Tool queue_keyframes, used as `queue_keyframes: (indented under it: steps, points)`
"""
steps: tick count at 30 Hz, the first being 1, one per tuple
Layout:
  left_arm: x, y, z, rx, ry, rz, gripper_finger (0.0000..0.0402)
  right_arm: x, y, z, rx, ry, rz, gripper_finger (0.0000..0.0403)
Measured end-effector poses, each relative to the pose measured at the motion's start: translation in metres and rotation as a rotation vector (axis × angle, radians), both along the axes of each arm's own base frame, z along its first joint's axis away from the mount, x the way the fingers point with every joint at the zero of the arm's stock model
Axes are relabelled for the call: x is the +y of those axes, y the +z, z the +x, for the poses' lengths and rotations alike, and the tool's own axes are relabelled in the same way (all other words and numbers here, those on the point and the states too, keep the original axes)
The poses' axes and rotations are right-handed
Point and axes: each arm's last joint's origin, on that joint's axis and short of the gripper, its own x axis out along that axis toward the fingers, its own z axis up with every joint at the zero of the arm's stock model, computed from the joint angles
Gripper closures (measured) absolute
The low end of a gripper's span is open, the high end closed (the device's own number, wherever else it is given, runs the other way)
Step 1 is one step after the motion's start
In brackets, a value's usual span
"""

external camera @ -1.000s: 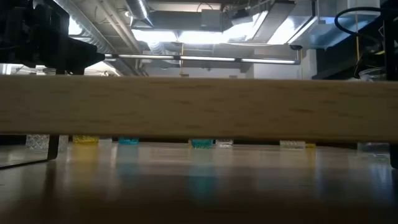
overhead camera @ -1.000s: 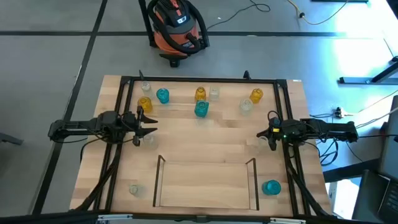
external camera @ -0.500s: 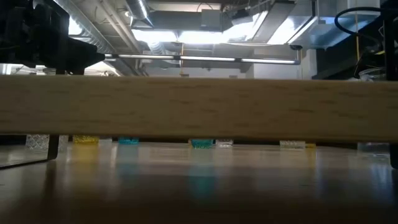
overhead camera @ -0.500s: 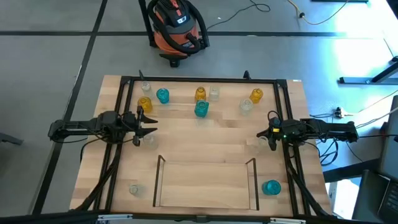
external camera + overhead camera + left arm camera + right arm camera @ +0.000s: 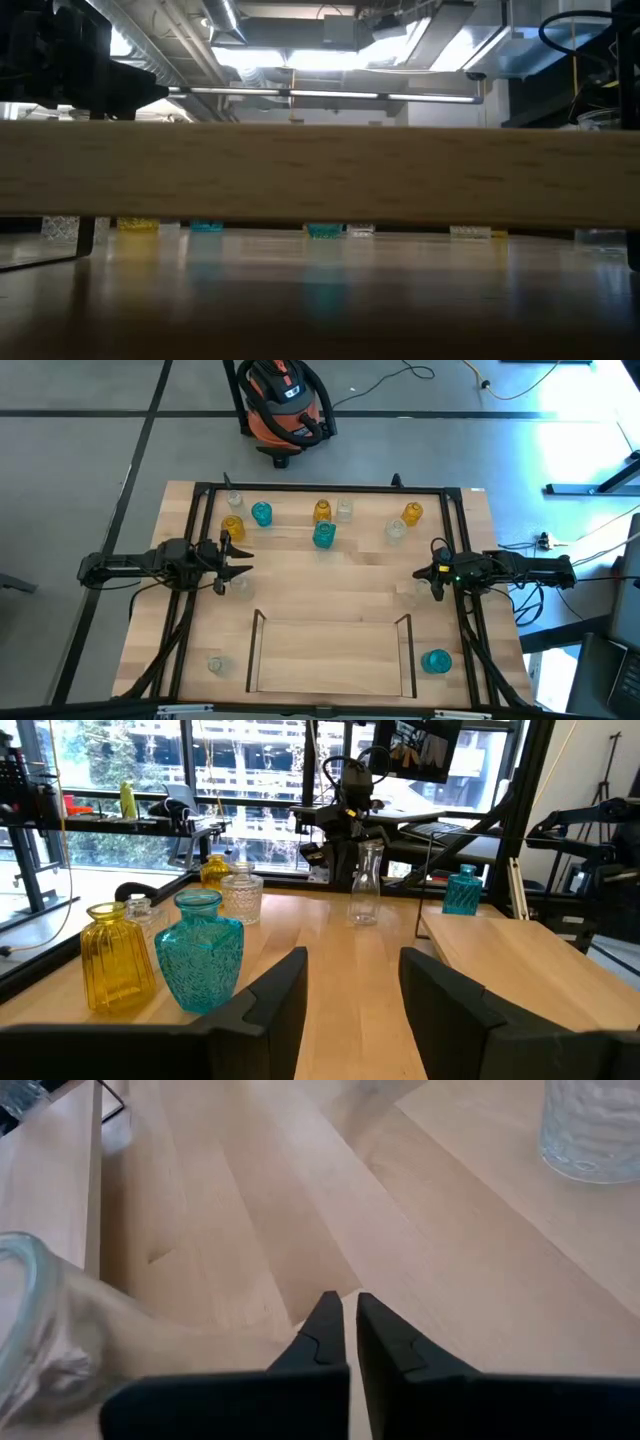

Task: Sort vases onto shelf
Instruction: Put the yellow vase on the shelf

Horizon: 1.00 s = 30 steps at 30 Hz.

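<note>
Jaws parted on our left gripper (image 5: pixel 350 995), nearly shut on the right gripper (image 5: pixel 347 1330); we should approach the clear vase (image 5: pixel 240 586) squarely before closing.

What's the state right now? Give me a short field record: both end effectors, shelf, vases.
left end effector: over the table's left side, fingers open, holding nothing
right end effector: over the table's right side, fingers nearly together, holding nothing
shelf: near-centre of the table, no vases on it
vases along far side: teal, amber, amber, teal, amber, plus several clear ones
vases near front: clear vase left of shelf, teal vase right of shelf
sorting progress: not yet begun
</note>
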Motion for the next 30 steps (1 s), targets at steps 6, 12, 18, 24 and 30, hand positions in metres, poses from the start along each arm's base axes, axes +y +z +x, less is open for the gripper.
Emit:
queue_keyframes:
  steps: [6,12,18,24,30]
  points:
    - [0.0000,0.0001,0.0000,-0.001,0.000,0.000,0.0250,-0.0001,0.0001,0.0000,-0.001,-0.004,-0.002,0.0402]
    - [0.0000,0.0001,0.0000,0.000,0.000,0.000,0.0250,-0.0039,0.0029,-0.0004,-0.018,-0.113,-0.077,0.0402]
    - [0.0000,0.0000,0.0000,0.000,0.000,0.000,0.0250,-0.0039,0.0031,-0.0005,-0.017,-0.109,-0.078,0.0402]
    - [0.0000,0.0000,0.0000,0.000,0.000,0.000,0.0250,-0.0044,0.0035,-0.0004,-0.010,-0.080,-0.151,0.0402]
    - [0.0005,0.0002,0.0000,-0.002,0.017,0.000,0.0250,-0.0044,0.0035,-0.0003,-0.006,-0.064,-0.173,0.0402]
